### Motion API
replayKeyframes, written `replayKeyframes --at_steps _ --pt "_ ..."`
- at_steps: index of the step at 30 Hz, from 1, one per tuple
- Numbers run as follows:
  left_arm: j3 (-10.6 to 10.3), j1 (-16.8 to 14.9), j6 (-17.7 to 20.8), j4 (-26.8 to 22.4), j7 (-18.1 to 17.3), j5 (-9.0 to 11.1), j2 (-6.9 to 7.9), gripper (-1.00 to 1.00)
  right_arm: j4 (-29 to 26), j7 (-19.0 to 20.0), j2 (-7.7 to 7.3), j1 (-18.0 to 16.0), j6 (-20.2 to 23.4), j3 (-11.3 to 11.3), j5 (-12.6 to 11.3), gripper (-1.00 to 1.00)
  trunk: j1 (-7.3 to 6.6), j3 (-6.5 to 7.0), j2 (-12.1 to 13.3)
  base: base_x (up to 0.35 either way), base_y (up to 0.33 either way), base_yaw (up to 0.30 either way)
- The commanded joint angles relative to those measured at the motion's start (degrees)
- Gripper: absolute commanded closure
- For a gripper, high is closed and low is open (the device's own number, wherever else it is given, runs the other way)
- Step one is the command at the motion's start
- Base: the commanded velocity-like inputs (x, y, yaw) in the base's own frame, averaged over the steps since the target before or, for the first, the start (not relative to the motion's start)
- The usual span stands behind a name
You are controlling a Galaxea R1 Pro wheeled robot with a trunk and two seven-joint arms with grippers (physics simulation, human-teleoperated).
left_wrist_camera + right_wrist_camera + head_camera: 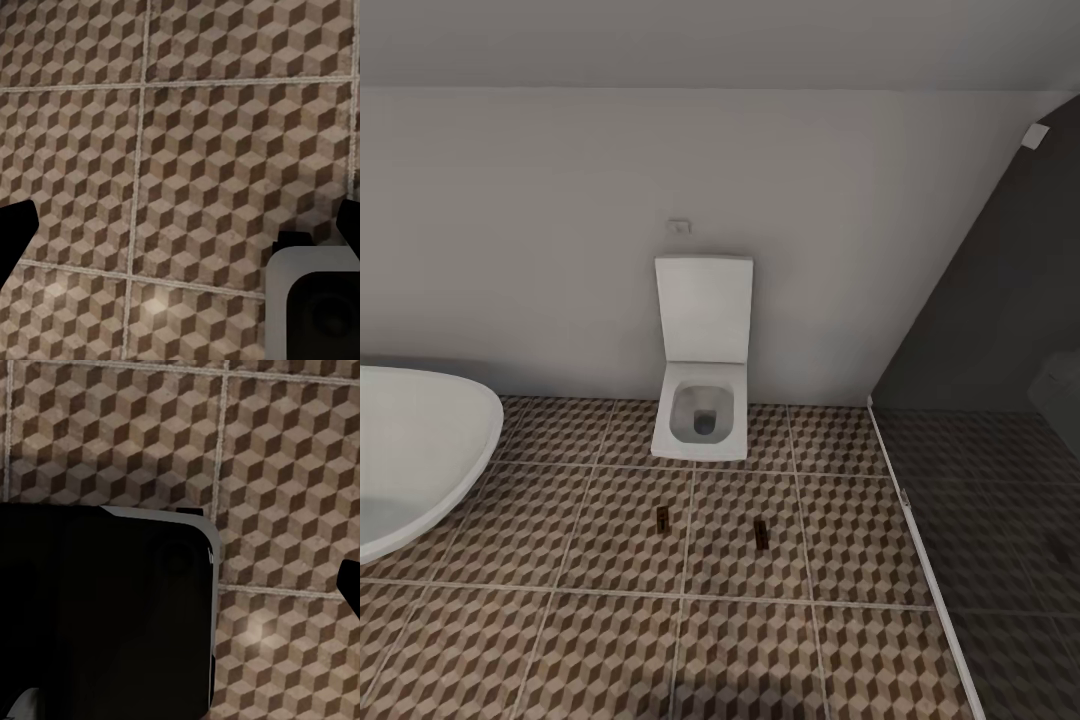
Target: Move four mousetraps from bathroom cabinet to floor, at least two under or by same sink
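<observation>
At far left we see a white tub [410, 450]. Two mousetraps [662, 517] [761, 532] lie apart on the floor [610, 620], just near of the toilet [702, 400]. A dark glass panel [1000, 450] stands right. We see the left pincer open and empty.

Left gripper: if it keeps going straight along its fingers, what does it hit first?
Most likely the bathroom floor: the left wrist view looks along the fingers onto bare cube-pattern tile, nothing between. Distance to the tile is unclear.
</observation>
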Motion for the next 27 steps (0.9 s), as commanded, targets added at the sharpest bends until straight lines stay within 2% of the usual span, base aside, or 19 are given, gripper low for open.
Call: replayKeyframes --at_steps 1,27 --pt "-0.49 -0.07 -0.25 0.18 0.25 0.15 -0.03 -1.00 0.05 0.22 -0.02 -0.03 -0.19 0.16 -0.22 -1.00 0.03 -0.08 -0.09 0.000 0.000 0.000" --pt "-0.49 -0.07 -0.25 0.18 0.25 0.15 -0.03 -1.00 0.03 0.22 -0.02 -0.03 -0.19 0.15 -0.22 -1.00 0.03 -0.08 -0.09 0.000 0.000 0.000"
